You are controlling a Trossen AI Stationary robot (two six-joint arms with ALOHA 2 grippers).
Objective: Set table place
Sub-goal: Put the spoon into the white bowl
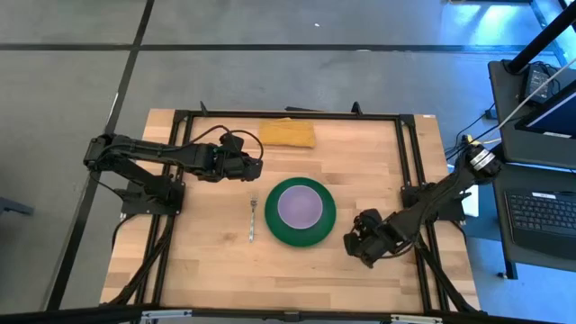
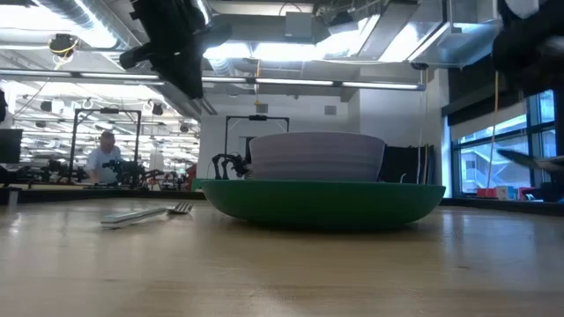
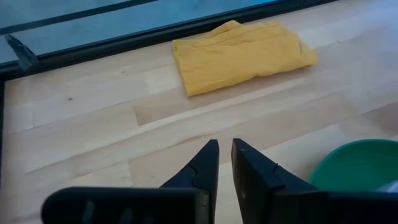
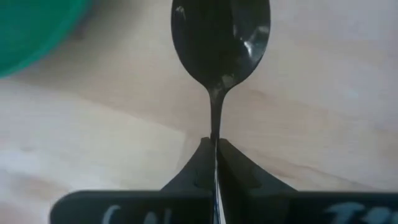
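My work surface is a light-wood table with a black frame. Directly on it lie a green plate, between my two pincers; a metal fork, just beside the plate on my left pincer's side; and a folded yellow cloth, ahead of my left pincer, near the far edge.

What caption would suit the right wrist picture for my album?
Right pincer shut on the handle of a dark spoon, held just above the wooden table beside the green plate.
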